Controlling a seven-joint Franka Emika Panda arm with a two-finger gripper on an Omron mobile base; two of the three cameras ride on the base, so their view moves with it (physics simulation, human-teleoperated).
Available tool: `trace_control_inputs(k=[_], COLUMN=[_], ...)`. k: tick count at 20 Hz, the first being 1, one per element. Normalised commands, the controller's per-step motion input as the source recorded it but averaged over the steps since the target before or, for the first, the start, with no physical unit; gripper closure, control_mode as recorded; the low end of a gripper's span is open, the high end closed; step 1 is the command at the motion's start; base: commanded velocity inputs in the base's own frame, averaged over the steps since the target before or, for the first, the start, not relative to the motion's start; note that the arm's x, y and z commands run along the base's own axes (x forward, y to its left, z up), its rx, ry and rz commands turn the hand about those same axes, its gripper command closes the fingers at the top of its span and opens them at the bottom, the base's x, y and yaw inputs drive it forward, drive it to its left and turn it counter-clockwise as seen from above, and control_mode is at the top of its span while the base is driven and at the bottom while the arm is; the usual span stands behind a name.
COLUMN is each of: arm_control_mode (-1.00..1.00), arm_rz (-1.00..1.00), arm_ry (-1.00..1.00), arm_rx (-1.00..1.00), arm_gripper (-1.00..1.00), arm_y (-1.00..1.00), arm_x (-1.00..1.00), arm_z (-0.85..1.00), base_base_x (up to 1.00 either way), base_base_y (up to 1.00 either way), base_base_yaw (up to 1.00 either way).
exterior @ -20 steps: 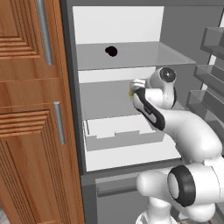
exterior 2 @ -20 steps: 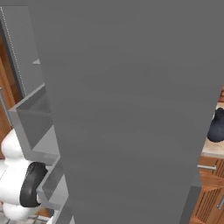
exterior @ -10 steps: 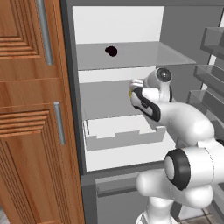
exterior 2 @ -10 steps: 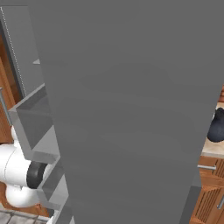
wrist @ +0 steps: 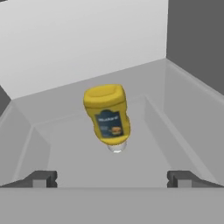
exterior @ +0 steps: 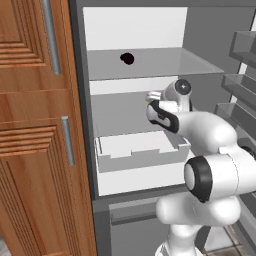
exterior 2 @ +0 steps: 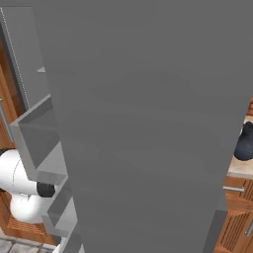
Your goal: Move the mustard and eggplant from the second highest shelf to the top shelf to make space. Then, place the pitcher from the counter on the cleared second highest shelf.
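arm moved forward slightly; tool (wrist: pixel 112 179) open before mustard (wrist: pixel 108 116); eggplant (exterior: pixel 127 58) on top shelf (exterior: pixel 165 65).

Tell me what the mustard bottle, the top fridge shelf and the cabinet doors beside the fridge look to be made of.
Mustard bottle: likely plastic, matte yellow, with a printed blue-and-white label and a pale cap.
Top shelf: probably glass or clear plastic, since the thin grey panel looks translucent.
Cabinet doors: wood or wood veneer, showing reddish-brown grain and routed grooves, with grey, seemingly metal, bar handles.
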Motion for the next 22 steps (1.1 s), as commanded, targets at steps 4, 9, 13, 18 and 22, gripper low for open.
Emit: trace_control_inputs(k=[4, 9, 13, 18, 22], arm_control_mode=[-1.0, -1.0, -1.0, -1.0, -1.0], arm_rz=[0.0, 0.0, 0.0, 0.0, 0.0], arm_ry=[0.0, 0.0, 0.0, 0.0, 0.0], arm_rx=[0.0, 0.0, 0.0, 0.0, 0.0], arm_gripper=[-1.0, -1.0, -1.0, -1.0, -1.0], arm_y=[-0.05, -0.05, -0.01, -0.01, 0.0], arm_x=[0.21, 0.19, 0.16, 0.16, 0.18], arm_z=[-0.08, -0.07, -0.07, -0.07, -0.09], base_base_x=[0.0, 0.0, 0.0, 0.0, 0.0], base_base_y=[0.0, 0.0, 0.0, 0.0, 0.0], base_base_yaw=[0.0, 0.0, 0.0, 0.0, 0.0])
